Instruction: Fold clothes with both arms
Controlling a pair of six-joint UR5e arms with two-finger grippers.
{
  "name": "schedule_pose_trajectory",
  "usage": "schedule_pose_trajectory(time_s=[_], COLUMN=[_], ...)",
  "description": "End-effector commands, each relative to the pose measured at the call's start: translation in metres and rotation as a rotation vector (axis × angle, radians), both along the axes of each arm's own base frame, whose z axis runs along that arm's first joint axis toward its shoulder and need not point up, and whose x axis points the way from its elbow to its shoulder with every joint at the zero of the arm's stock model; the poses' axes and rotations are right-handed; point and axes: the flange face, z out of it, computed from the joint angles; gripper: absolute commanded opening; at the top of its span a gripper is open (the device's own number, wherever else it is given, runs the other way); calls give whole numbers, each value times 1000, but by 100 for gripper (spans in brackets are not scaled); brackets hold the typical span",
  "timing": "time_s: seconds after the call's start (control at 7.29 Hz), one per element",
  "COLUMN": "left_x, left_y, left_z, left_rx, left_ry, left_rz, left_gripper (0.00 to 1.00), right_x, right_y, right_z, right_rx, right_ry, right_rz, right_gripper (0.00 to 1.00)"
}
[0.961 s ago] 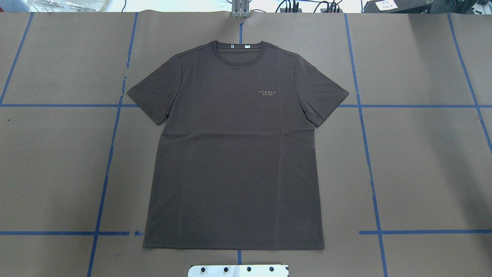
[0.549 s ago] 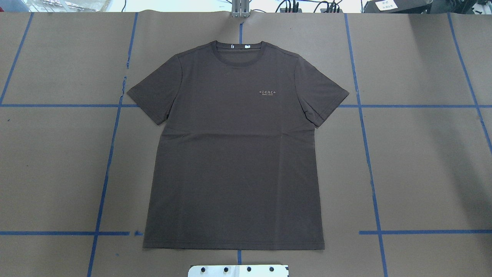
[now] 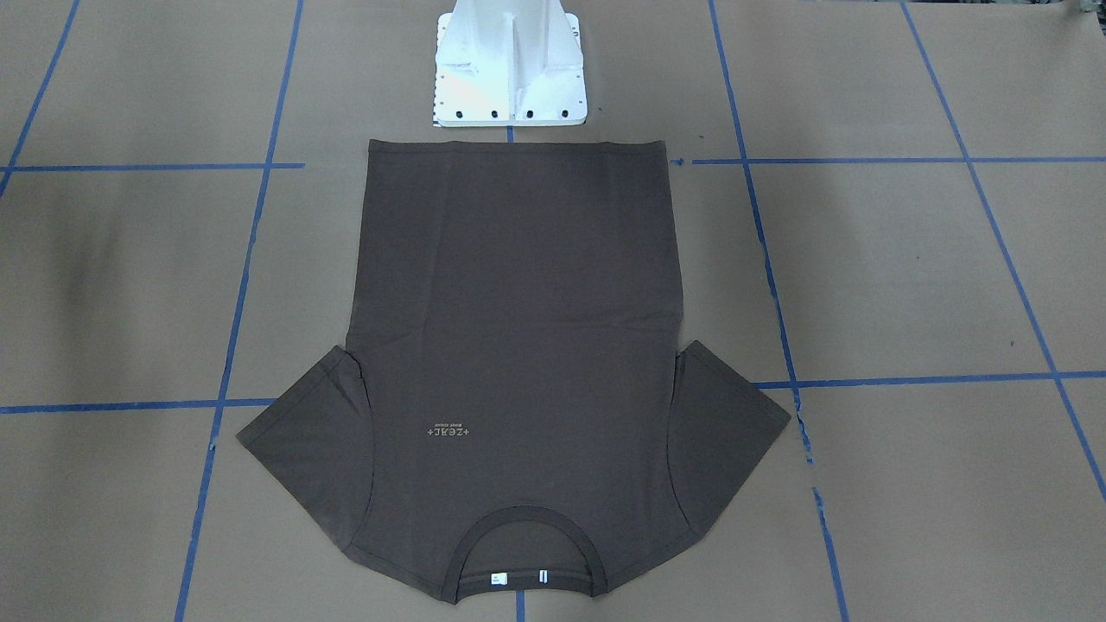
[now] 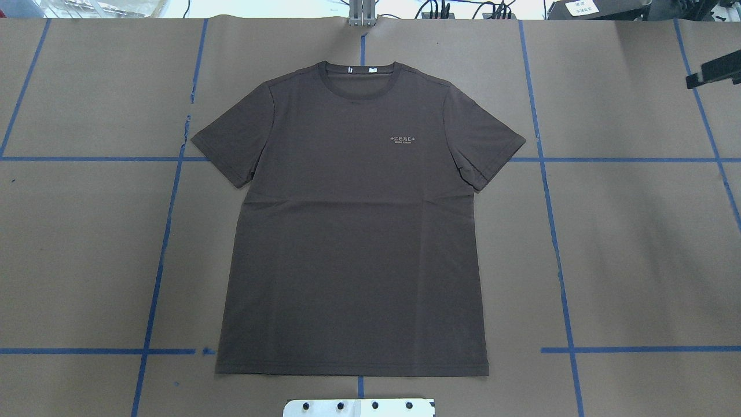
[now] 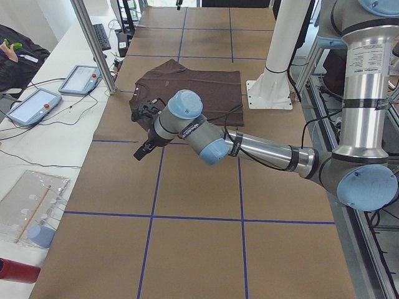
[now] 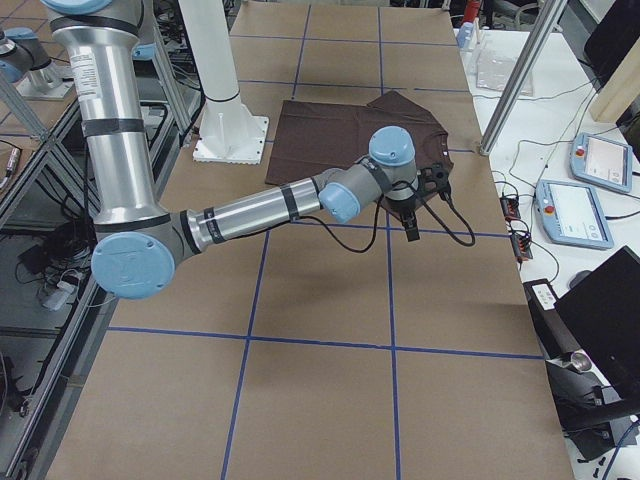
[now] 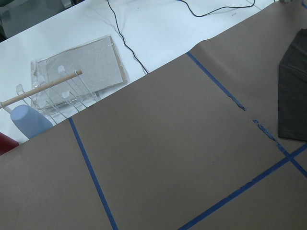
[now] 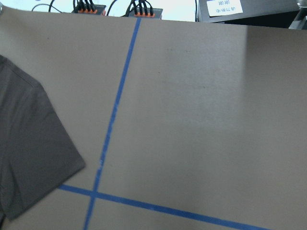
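Brown T-shirt (image 4: pixel 353 231) lay flat mid-frame on the tabletop (image 4: pixel 637 243); I cannot tell whether left hand (image 5: pixel 139 154) or right hand (image 6: pixel 412 233) was clenched

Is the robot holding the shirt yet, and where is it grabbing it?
No, nothing is held. The T-shirt lies flat and untouched; the left gripper and right gripper hang over bare table beside it.

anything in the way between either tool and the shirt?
Nothing visible. The left tool and right tool hang out beyond the T-shirt sleeves, with only bare brown paper and blue tape lines between each and the cloth.
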Motion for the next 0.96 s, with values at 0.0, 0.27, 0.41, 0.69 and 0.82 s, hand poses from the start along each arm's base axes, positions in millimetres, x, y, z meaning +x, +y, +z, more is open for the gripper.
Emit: schedule_pose_trajectory(time_s=[0.0, 0.27, 0.41, 0.69, 0.82], left_x=[0, 0, 0, 0, 0], left_y=[1, 2, 2, 2, 2], left_z=[-4, -3, -3, -4, -3], left_rx=[9, 8, 9, 12, 10], left_ry=[1, 1, 0, 0, 0], left_rz=[0, 0, 1, 1, 1], left_gripper=[100, 100, 100, 100, 100], right_x=[-126, -225, -257, -295, -299], right_y=[-27, -30, -24, -15, -13], right_z=[-37, -21, -10, 21, 21], right_rx=[-49, -66, -65, -109, -102], right_ry=[-76, -64, -23, 28, 33], right_rz=[124, 219, 233, 232, 228], right_gripper=[89, 78, 75, 69, 69])
